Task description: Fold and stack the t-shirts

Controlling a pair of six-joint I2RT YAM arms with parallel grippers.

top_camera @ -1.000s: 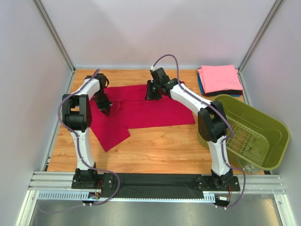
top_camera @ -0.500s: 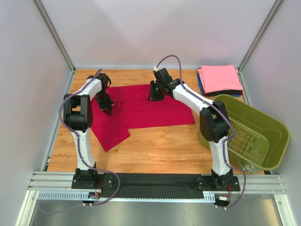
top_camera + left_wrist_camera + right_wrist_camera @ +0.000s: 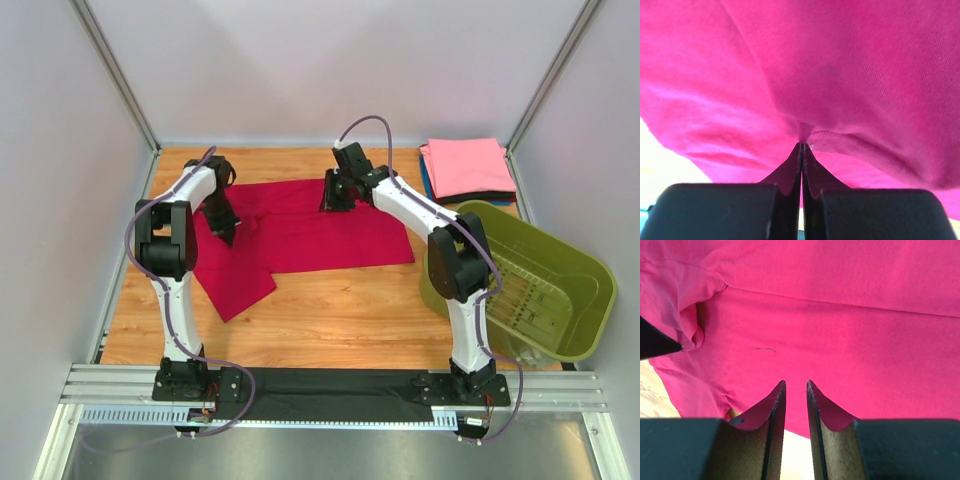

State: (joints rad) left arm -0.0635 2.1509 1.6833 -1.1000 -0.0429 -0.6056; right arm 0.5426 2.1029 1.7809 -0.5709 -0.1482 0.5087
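Note:
A crimson-red t-shirt (image 3: 300,235) lies spread on the wooden table (image 3: 340,310), with one part hanging down toward the near left. My left gripper (image 3: 222,232) is on the shirt's left part. In the left wrist view its jaws (image 3: 802,145) are shut, pinching a stitched hem of the red cloth (image 3: 840,75), which bunches at the tips. My right gripper (image 3: 336,200) hovers over the middle of the shirt. Its fingers (image 3: 795,383) stand a little apart with nothing between them, above the red cloth (image 3: 850,315). Folded t-shirts, pink on top of blue and black, are stacked (image 3: 465,168) at the far right.
An olive-green plastic basket (image 3: 530,285) sits tilted at the right, next to the right arm. White walls with metal posts close in the table on three sides. A rail with black cloth (image 3: 330,385) runs along the near edge.
The left gripper's jaws have closed on the red shirt's hem. The right gripper has drifted slightly right over the middle of the shirt.

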